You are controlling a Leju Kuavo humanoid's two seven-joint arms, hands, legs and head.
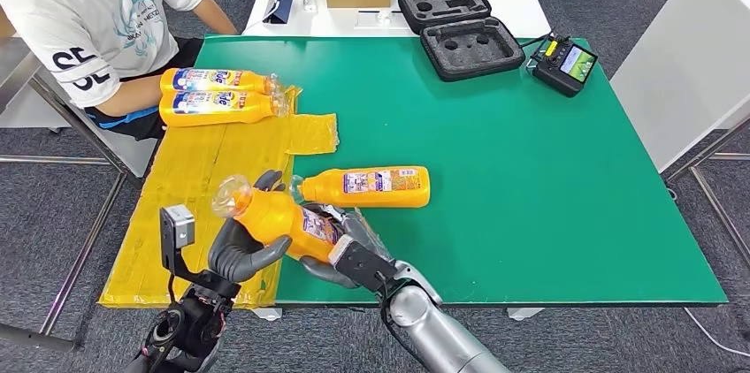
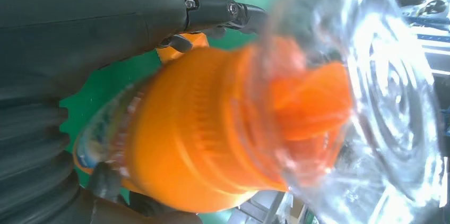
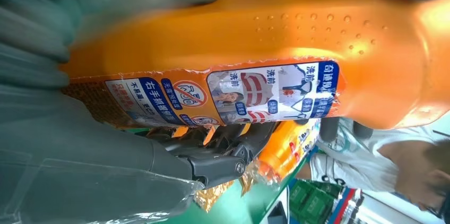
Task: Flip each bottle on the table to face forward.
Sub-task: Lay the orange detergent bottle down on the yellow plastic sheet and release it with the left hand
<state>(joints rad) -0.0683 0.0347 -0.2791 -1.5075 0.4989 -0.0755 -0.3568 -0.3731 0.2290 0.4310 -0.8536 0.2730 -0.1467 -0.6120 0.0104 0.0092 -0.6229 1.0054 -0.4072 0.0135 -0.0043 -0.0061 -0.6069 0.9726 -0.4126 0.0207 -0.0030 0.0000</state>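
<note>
We see a silver right arm (image 1: 442, 333), dark grey robot hands with ribbed grey wrist covers, and small screws.

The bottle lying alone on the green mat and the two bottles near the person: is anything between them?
Head view: between the lone orange bottle and the pair of bottles lie bare green mat and a flap of yellow sheet.

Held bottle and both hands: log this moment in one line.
left hand: grips held bottle near neck | right hand: grips its base | bottle on mat: lying flat | two bottles by person: on yellow sheet
</note>
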